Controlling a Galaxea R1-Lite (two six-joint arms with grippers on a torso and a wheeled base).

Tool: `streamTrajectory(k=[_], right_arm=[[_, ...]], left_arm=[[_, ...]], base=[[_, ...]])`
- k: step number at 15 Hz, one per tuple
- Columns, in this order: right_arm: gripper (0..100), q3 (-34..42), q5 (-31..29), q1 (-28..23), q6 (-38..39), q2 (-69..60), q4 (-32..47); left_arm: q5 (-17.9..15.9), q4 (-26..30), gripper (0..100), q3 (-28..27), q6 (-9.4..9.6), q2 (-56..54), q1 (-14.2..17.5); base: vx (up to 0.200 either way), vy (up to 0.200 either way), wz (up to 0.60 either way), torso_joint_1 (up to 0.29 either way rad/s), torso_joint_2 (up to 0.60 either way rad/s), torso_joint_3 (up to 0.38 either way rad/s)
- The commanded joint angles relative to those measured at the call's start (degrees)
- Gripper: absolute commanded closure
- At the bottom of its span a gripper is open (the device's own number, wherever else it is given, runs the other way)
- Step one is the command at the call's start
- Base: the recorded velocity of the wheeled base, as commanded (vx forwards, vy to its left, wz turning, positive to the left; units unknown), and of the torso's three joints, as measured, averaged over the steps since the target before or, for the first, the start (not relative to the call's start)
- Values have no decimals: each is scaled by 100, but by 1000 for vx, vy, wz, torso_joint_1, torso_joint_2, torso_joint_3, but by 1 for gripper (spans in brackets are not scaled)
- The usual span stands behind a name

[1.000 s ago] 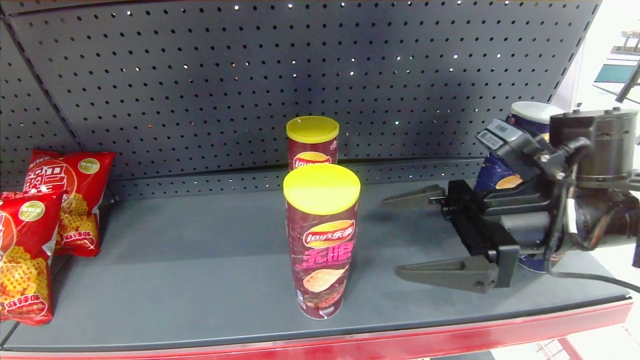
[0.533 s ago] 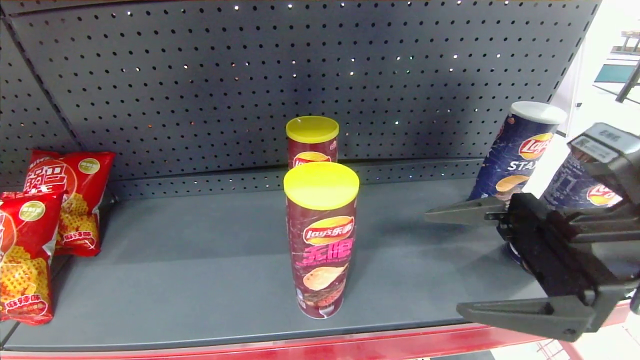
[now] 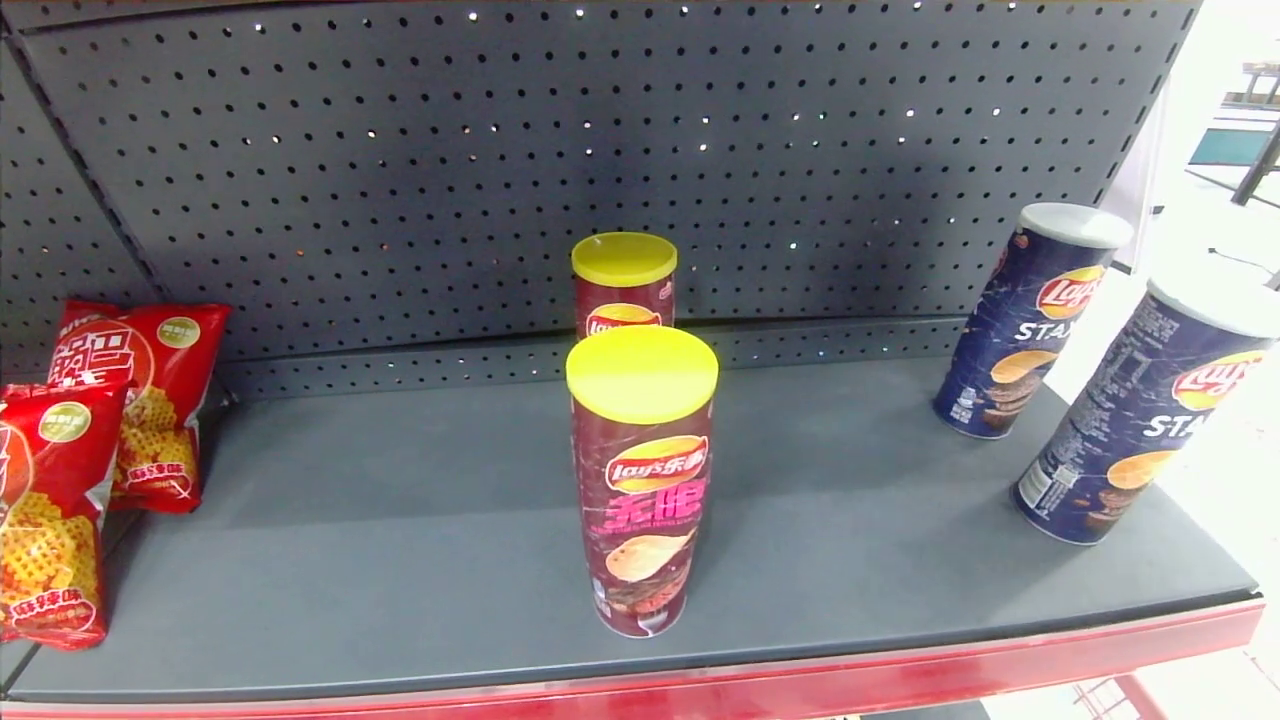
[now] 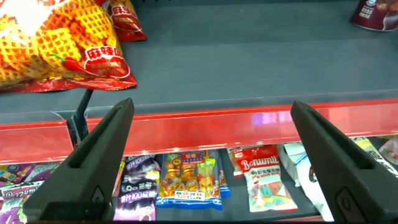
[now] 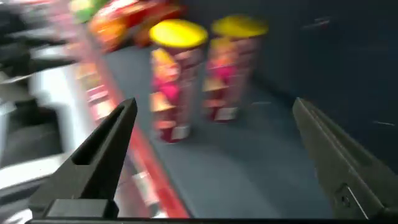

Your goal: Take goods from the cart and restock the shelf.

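Right hand (image 5: 212,104) was released, empty, facing the front red can (image 5: 176,81); smart play looked like backing out wide before fetching more.

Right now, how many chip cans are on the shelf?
4. Front red can mid-shelf, rear red can directly behind it; rear blue can at the right by the back panel, front blue can at the right end, nearer the front. Others could hide behind them.

On shelf (image 3: 850,560): snack bags (image 3: 50,510) left; centre can (image 3: 642,480), rear can (image 3: 624,285) behind it; side cans (image 3: 1030,320) right.
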Motion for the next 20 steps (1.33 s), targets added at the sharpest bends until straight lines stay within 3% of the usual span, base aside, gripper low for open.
streamTrajectory(k=[1,3,5,6,9,12,15,16,17,20], right_arm=[[0,163,-1100,-1036,597,-2686,983],[0,356,-2313,-1186,1783,-3916,2073],[0,945,-3131,-1177,2029,-3890,2003],[0,1525,-3122,-1186,2029,-3890,1888],[0,3792,-2876,-1265,1889,-3626,34],[0,3792,-2691,-1353,1564,-3784,974],[0,3792,-2744,-1335,1300,-3899,1045],[0,3792,-3148,-1783,1238,-4171,1308],[0,3792,-3148,-1907,1273,-4259,1343],[0,3792,-3139,-1792,1300,-4435,1317]], left_arm=[[0,-1,0,3,-2,-1,-2],[0,-1,0,-6,-2,-1,-2],[0,-1,0,-6,-2,-1,-2],[0,-1,0,-6,-2,-1,-2],[0,-1,0,-6,-2,-1,-2],[0,-1,0,-6,-2,-1,-2],[0,-9,0,-6,-2,-1,-2],[0,-1,0,3,-2,-1,-2],[0,-1,0,-6,-2,-1,-2],[0,-1,0,-6,-2,-1,-2]], base=[[0,0,0,0,0,0],[0,0,0,0,0,0],[0,0,0,0,0,0],[0,0,0,0,0,0],[0,0,0,0,0,0],[0,0,0,0,0,0],[0,0,0,0,0,0],[0,0,0,0,0,0],[0,0,0,0,0,0],[0,0,0,0,0,0]])
